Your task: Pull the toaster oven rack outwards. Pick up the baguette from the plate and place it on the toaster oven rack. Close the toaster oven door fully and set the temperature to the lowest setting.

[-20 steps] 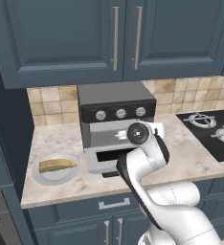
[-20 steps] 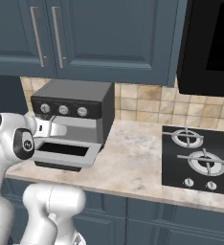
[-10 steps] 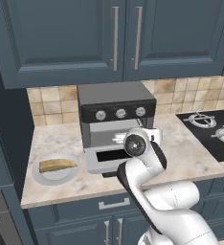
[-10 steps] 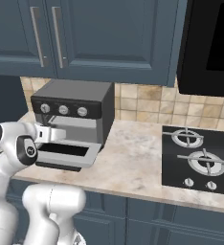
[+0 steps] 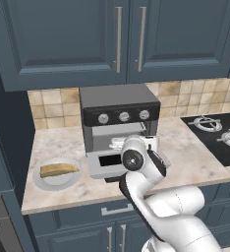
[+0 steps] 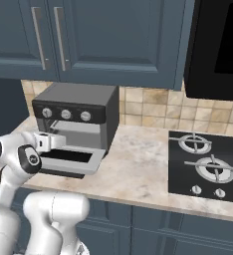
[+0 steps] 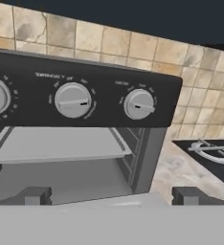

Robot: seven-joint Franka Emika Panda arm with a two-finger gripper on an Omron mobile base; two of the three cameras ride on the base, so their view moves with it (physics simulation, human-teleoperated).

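— Gripper [image 7: 111, 196] first: how do the jaws stand?

— Spread as wide as they go, with nothing between them. In the hand view the two dark fingertips [image 7: 36, 195] rise well apart at the bottom, and past them lies the open mouth of the toaster oven [image 7: 80, 124].

— Where is the hand against the oven?

— Right in front of it, at about the level of the cavity, above the toaster oven door [image 5: 109, 161], which lies folded down flat toward the near edge of the counter [image 5: 195, 162]. Whether the fingers touch the door I cannot tell.

— And the rack?

— The rack [image 7: 61, 145] sits inside the cavity as a pale flat shelf, below the black control strip with its round silver knobs [image 7: 72, 100].

— The bread?

— The baguette [image 5: 59, 170] lies across the plate [image 5: 45, 182], on the counter to the left of the oven, apart from the door and near the counter's front edge.

— Anything on the other side?

— A black gas hob [image 6: 208, 167] is set into the counter on the right, well apart from the oven. Blue-grey cabinets [image 5: 112, 39] hang above, over a tan tiled backsplash.
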